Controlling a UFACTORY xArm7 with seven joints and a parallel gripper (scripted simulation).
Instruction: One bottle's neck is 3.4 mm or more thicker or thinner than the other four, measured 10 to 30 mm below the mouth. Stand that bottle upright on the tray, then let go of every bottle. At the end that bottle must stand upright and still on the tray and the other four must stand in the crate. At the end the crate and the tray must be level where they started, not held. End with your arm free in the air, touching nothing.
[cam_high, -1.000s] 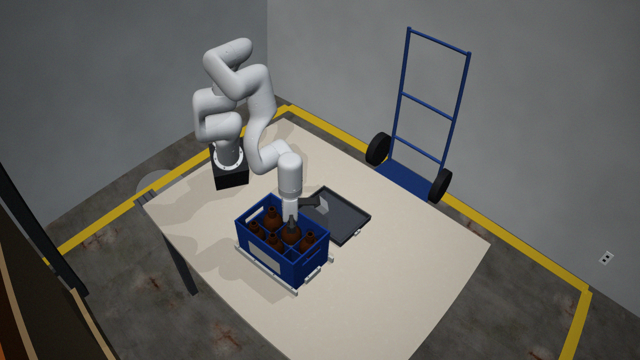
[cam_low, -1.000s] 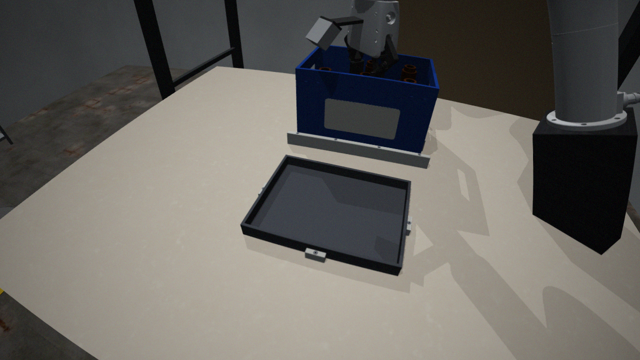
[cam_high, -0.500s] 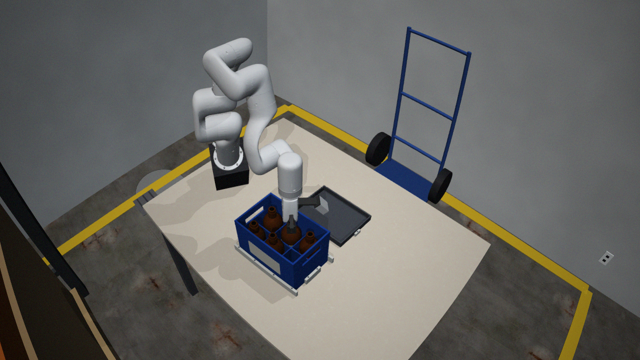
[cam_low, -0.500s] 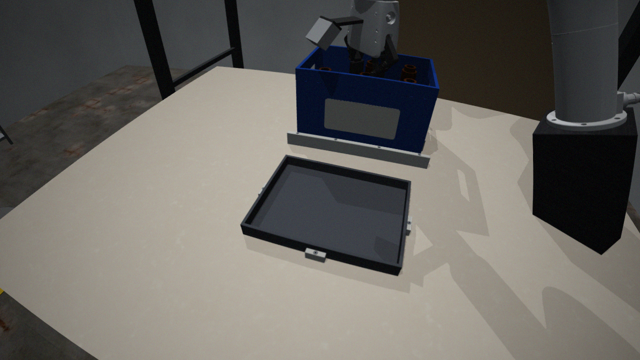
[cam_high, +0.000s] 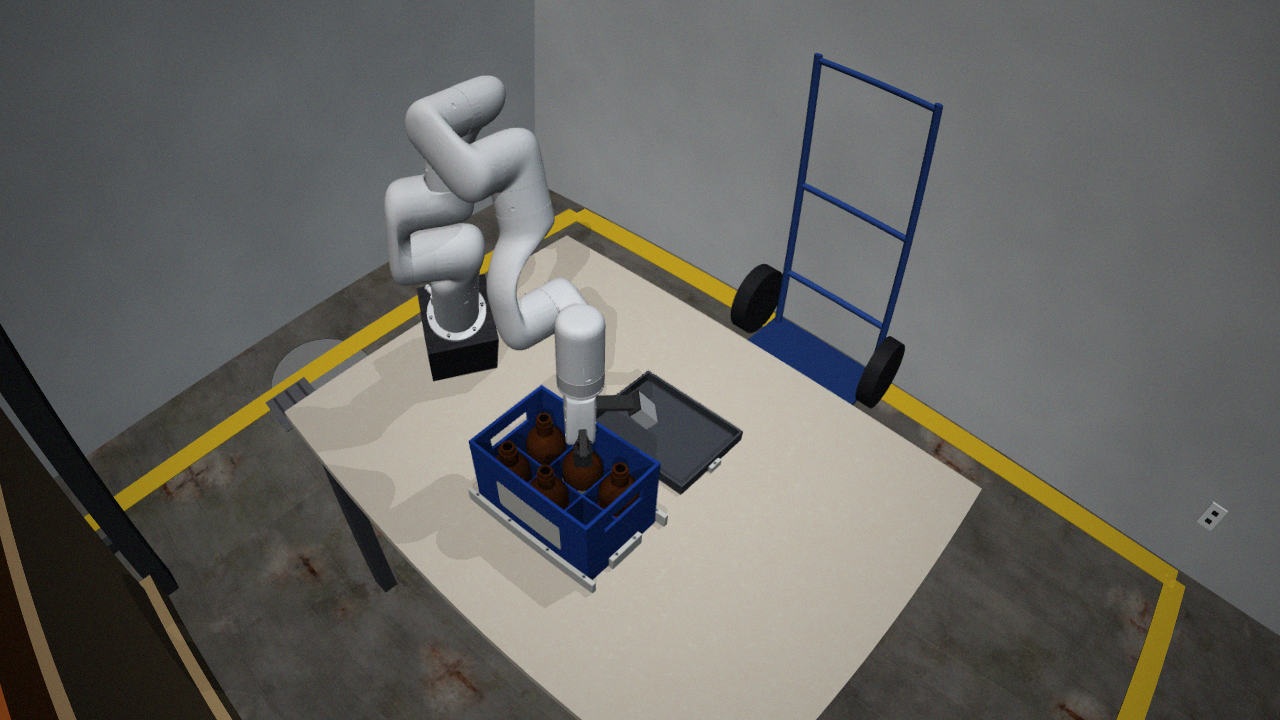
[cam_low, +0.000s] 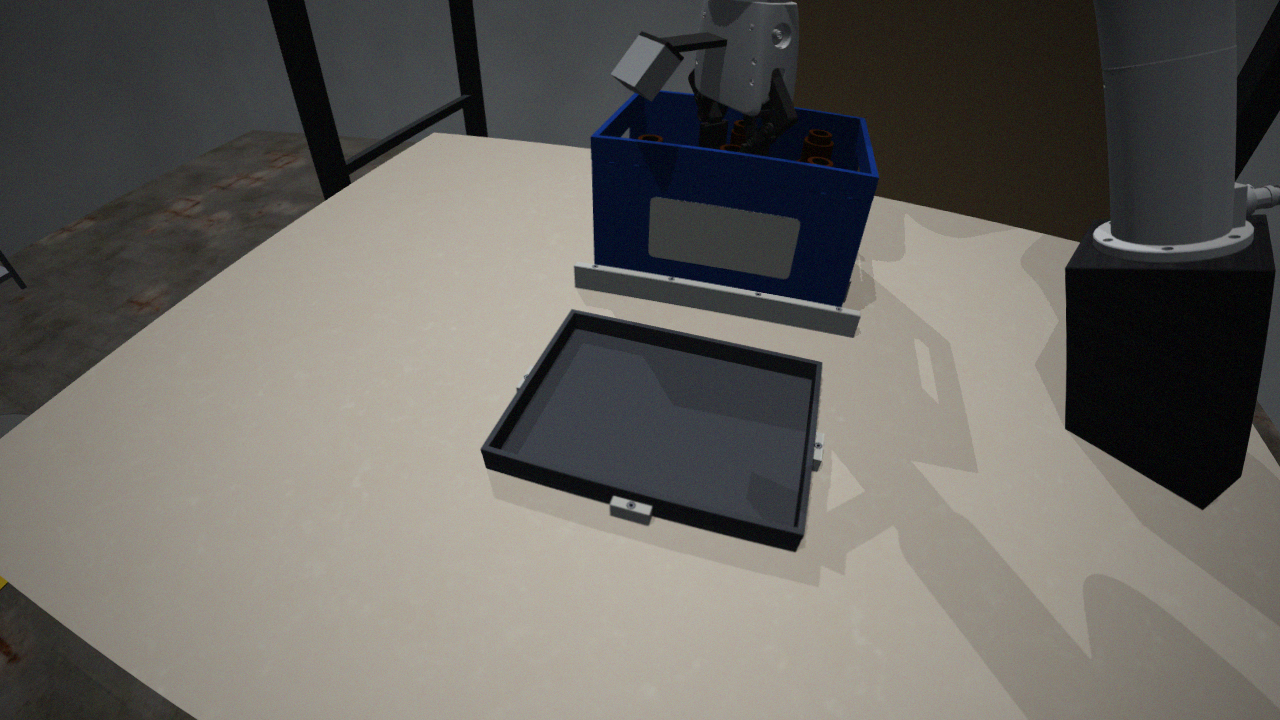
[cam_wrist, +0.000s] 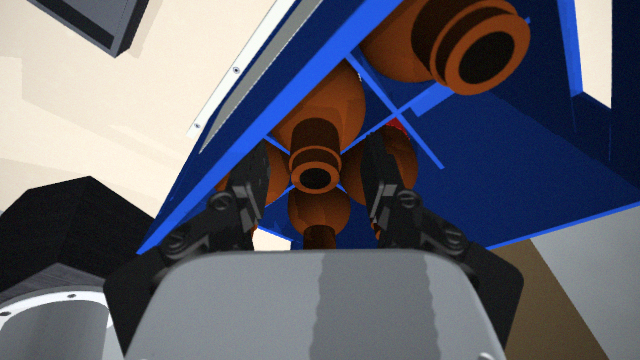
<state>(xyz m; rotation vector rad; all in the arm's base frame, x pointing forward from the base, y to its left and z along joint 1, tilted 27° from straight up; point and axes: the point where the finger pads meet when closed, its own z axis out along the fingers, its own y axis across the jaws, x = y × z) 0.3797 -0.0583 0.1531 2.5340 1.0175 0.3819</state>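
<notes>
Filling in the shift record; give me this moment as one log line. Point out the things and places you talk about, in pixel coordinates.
gripper (cam_high: 583, 440) (cam_low: 741, 134) (cam_wrist: 315, 151): open around a bottle neck | bottles: five, in crate (cam_high: 528, 528) (cam_low: 617, 214) (cam_wrist: 300, 100) | tray (cam_high: 711, 461) (cam_low: 644, 502) (cam_wrist: 100, 42): no bottle

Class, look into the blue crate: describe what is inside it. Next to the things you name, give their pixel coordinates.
The blue crate (cam_high: 615, 544) (cam_low: 617, 210) (cam_wrist: 530, 160) holds five brown bottles in compartments separated by dividers; one compartment has no bottle. The bottles' bases are hidden by walls and dividers.

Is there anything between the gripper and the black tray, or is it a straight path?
The near wall of the blue crate stands between the gripper and the tray, as the exterior view shows.
</notes>
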